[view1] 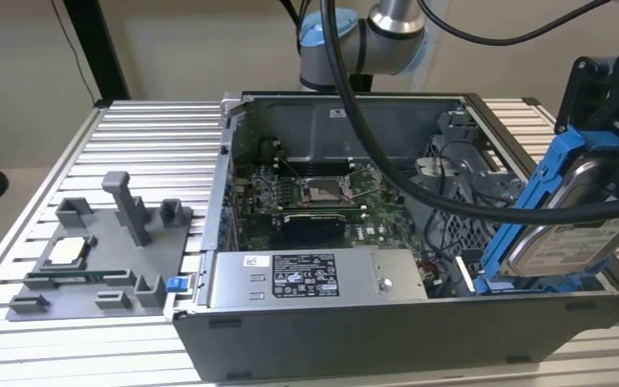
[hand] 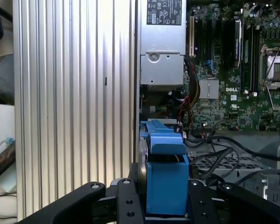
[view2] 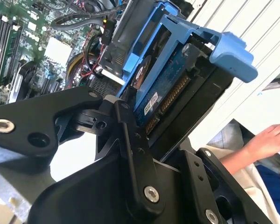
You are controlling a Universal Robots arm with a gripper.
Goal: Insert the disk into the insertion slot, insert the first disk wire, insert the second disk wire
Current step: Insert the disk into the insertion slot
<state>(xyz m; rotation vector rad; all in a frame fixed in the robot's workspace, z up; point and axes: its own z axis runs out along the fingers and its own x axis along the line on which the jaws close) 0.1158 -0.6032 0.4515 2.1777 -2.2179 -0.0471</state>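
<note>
While the disk [view1: 567, 218] is hanging tilted over the case [view1: 396, 339] corner at the exterior view's right, the gripper [view1: 605, 121] is pinching its upper end

Its lower end is dipping just inside the case wall, near the power supply [view1: 309, 278], not yet seated in any bay; the fingers [hand: 126, 205] are clamping the blue frame [hand: 164, 154] from two opposite sides. It is likely handling as a stiff, dense block, heavy for its size and fragile under knocks, with the plastic frame flexing slightly. Its bare board and connector [view2: 172, 100] are facing out in the second wrist view, so the frame's solid edges are looking like the safest hold
</note>
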